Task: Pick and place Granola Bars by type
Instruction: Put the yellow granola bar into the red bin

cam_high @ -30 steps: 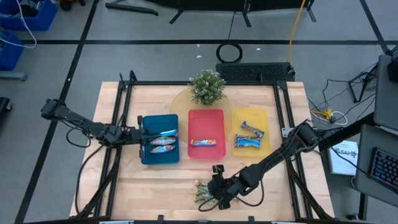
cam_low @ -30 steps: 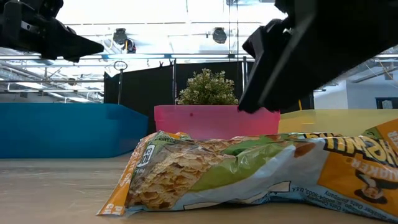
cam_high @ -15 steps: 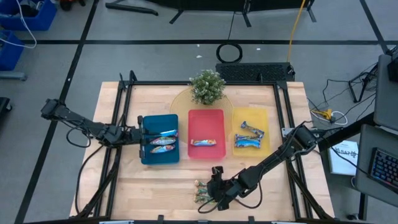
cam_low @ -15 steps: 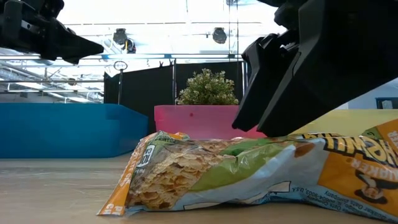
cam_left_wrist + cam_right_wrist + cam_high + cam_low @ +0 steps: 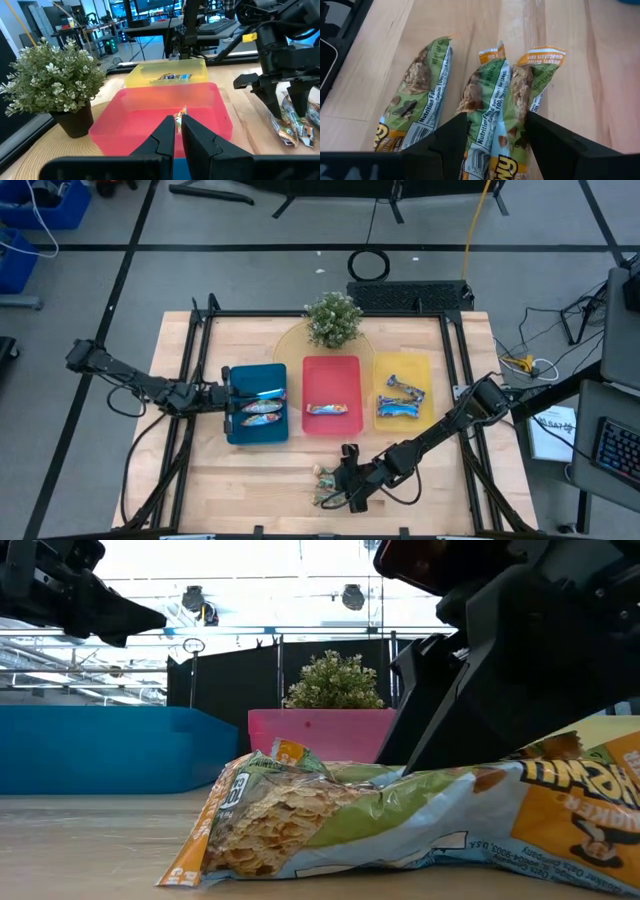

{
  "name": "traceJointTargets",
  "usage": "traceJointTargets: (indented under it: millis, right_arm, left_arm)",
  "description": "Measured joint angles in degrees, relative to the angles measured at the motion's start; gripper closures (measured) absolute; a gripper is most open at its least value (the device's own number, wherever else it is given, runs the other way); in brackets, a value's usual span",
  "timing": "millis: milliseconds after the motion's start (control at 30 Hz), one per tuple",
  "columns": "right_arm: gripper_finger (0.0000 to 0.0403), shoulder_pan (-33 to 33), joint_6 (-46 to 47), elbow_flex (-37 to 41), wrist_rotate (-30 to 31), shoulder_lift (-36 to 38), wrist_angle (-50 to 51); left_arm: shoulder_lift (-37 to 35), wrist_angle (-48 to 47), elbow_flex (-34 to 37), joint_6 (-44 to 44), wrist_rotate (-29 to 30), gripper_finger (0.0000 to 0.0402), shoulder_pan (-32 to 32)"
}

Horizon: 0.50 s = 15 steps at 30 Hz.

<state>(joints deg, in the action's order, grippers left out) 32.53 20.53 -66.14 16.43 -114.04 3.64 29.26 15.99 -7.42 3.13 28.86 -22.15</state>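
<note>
The right gripper (image 5: 492, 132) straddles the middle of three green-and-orange granola bars (image 5: 482, 97) lying side by side on the pale wooden table (image 5: 570, 60), its dark fingers (image 5: 451, 134) spread wide, one on each outer side of that bar and its right-hand neighbour. The crinkled foil wrappers show photographed oat clusters and the printed words "Nutrition Facts"; orange crimped ends point away from the jaws. Seen level with the tabletop, the nearest wrapper (image 5: 400, 825) is glossy and creased, with large orange lettering only partly readable, and the gripper's black bulk reaches down behind it.

Across the table, the left gripper (image 5: 225, 398) hovers at the edge of the blue tray (image 5: 257, 432), jaws nearly closed on nothing. Ahead of its fingertips sit the smooth red plastic tray (image 5: 150, 107), holding one bar (image 5: 327, 409), and the translucent yellow tray (image 5: 167, 73) with shiny blue-wrapped bars (image 5: 400, 400). A small potted plant (image 5: 52, 85) stands on a woven mat beside the red tray.
</note>
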Motion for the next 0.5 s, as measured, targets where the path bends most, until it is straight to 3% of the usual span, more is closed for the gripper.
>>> traceJointTargets:
  millis: [267, 500]
  right_arm:
    - [0.0207, -0.7, -1.4, 1.0, -0.1, 0.9, 0.0]
    - [0.0207, -0.2, -5.3, 1.5, 0.2, 7.6, -2.2]
  left_arm:
    - [0.0, -1.0, 0.0, -1.6, -0.3, 0.036, 0.0]
    - [0.0, -1.3, 0.0, -2.1, -0.3, 0.036, 0.0]
